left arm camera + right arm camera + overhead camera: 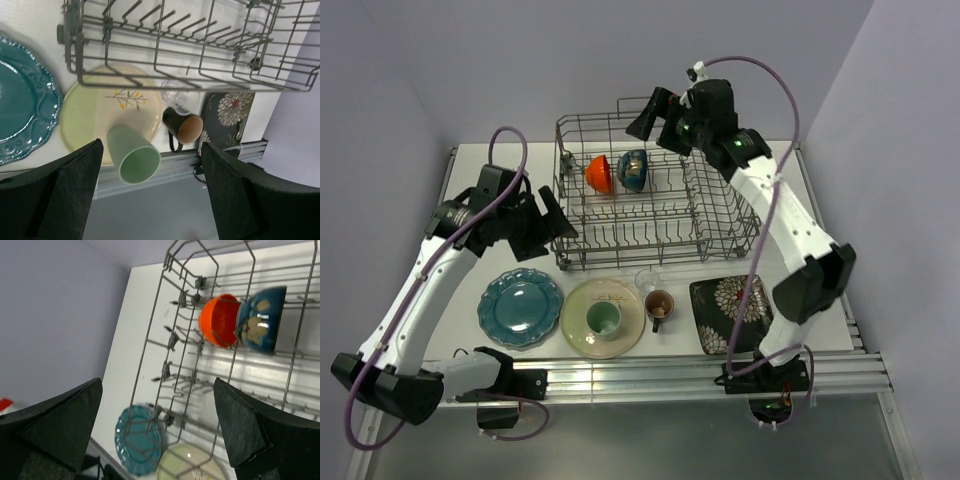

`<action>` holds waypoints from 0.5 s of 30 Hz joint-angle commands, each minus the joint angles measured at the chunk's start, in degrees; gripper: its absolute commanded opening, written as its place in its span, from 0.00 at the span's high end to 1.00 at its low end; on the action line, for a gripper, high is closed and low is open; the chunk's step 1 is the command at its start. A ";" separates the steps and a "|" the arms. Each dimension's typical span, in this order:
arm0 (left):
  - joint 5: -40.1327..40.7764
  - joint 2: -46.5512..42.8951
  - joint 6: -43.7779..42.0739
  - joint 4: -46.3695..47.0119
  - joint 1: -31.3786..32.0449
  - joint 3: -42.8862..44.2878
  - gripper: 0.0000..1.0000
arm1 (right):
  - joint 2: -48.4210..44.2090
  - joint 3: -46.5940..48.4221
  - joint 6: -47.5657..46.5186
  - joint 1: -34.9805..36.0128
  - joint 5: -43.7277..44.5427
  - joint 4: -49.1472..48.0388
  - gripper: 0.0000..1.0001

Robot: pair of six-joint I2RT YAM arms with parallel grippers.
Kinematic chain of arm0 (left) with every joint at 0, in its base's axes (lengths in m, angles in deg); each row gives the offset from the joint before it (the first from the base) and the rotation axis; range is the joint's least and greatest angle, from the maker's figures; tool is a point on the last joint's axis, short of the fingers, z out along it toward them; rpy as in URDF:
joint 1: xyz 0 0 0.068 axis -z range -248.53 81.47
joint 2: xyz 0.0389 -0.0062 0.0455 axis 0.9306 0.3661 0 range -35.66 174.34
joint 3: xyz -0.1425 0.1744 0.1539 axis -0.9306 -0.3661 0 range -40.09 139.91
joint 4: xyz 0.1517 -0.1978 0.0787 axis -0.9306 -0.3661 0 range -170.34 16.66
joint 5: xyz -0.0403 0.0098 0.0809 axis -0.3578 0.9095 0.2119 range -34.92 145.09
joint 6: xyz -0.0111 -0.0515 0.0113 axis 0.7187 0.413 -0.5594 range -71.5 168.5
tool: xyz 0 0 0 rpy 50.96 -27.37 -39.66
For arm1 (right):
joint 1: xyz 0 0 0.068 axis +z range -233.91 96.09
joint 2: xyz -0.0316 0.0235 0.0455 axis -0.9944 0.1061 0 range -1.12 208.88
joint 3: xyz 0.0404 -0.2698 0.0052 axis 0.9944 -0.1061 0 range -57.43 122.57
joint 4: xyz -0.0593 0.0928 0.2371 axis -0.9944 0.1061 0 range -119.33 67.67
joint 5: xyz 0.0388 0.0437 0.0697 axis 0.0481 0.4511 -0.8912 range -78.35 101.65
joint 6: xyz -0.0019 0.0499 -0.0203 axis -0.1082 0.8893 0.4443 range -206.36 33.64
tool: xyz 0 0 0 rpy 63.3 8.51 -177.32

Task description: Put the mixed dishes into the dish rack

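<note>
Red-orange bowl [219, 320] in right wrist view, not left (green cup [134, 155] there); left gripper [151, 146], right gripper [157, 383] open.

White table [470, 180]: grey wire dish rack [630, 258] stands toward the far side; in a row along the near edge, left to right, sit teal scalloped plate [520, 308], cream round plate [578, 318], clear glass [647, 281] just behind brown mug [659, 306], black square floral plate [720, 300].
</note>
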State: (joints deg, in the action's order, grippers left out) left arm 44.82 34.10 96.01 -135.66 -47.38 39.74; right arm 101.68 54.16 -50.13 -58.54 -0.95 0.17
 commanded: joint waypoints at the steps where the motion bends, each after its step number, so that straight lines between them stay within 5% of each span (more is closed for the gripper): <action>1: 3.49 -4.36 1.96 -2.36 2.31 -2.74 0.15 | -6.37 -8.04 -1.42 0.74 -1.97 3.99 0.00; 15: 4.82 -17.45 11.03 -0.87 7.42 -20.14 0.17 | -36.15 -35.36 -9.95 8.82 5.75 12.51 0.00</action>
State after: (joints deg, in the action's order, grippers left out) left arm 49.98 19.37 104.18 -137.67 -40.52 21.73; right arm 73.31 21.63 -58.81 -50.48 2.74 12.01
